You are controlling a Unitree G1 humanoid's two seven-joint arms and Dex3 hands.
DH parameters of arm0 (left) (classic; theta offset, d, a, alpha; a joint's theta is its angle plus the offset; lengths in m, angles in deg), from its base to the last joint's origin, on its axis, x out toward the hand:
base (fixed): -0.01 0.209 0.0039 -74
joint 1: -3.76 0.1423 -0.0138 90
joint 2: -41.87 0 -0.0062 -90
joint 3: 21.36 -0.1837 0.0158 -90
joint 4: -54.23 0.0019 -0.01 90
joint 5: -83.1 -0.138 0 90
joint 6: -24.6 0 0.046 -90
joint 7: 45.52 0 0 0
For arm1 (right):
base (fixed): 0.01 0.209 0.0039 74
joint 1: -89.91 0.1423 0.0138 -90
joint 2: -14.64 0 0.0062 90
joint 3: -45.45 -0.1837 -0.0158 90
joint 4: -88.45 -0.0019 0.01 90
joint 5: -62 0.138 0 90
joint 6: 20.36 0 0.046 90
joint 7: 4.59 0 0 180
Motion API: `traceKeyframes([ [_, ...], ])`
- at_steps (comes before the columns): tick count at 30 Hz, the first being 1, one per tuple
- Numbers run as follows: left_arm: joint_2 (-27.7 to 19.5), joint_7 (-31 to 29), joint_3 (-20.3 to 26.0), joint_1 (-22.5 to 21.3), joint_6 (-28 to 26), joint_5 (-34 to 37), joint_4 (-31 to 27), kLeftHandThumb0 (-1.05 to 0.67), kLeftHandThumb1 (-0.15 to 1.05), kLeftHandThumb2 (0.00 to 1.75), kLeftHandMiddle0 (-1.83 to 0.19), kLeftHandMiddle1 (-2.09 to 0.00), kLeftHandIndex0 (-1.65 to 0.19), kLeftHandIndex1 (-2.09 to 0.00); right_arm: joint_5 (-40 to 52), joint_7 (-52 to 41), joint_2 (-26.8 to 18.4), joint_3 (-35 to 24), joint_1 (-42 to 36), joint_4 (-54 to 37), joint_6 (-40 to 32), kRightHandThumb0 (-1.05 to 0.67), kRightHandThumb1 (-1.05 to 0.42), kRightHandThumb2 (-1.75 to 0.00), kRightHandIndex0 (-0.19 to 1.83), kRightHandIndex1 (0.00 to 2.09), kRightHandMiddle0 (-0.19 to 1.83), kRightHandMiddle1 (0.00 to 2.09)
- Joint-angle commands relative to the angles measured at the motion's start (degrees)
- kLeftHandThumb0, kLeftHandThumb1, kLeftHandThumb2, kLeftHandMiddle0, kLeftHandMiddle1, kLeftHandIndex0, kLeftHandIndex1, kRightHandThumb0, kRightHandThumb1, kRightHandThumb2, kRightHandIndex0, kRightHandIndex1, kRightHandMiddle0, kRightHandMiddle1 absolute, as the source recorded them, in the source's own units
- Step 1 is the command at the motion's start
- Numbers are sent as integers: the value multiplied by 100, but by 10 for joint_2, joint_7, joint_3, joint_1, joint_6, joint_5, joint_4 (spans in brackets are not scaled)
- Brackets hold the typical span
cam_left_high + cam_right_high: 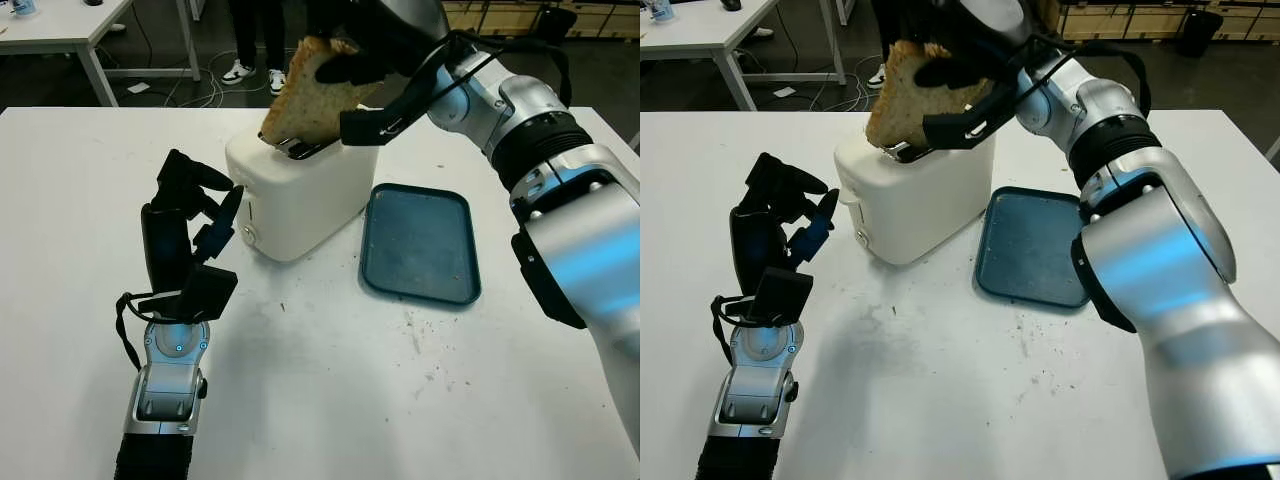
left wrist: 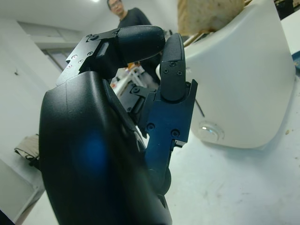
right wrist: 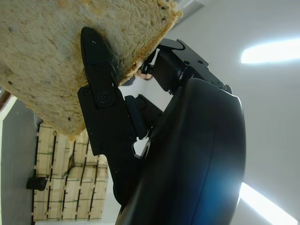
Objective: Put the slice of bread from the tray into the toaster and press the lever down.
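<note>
A slice of bread (image 1: 310, 95) hangs tilted with its lower edge just above the slot of the white toaster (image 1: 300, 195) at the middle of the table. My right hand (image 1: 365, 75) reaches in from the right and is shut on the slice's upper part; its fingers (image 3: 101, 89) press the crumb of the bread (image 3: 56, 51). The dark blue tray (image 1: 420, 243) lies bare to the right of the toaster. My left hand (image 1: 195, 240) hovers just left of the toaster, fingers curled, holding nothing. The toaster's front knob (image 2: 209, 131) faces that hand.
The white table (image 1: 330, 390) has crumbs scattered in front of the tray. A person (image 2: 129, 18) stands beyond the table's far edge, feet (image 1: 255, 72) on the floor. Another white table (image 1: 60, 30) stands at the back left.
</note>
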Motion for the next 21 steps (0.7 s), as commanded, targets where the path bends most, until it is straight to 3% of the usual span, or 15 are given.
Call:
traceKeyframes([
  [1,1,1,-1,-6,-3,-2,-7,-35,92,21,-78,-175,-38,-175,0,-7,-10,2,-2,3,-10,-52,-92,-37,115,175,82,175],
  [21,0,0,-2,-5,-9,-4,-13,-34,92,21,-77,-175,-37,-175,-56,20,-39,67,9,4,-27,-50,-92,-31,114,175,82,175],
])
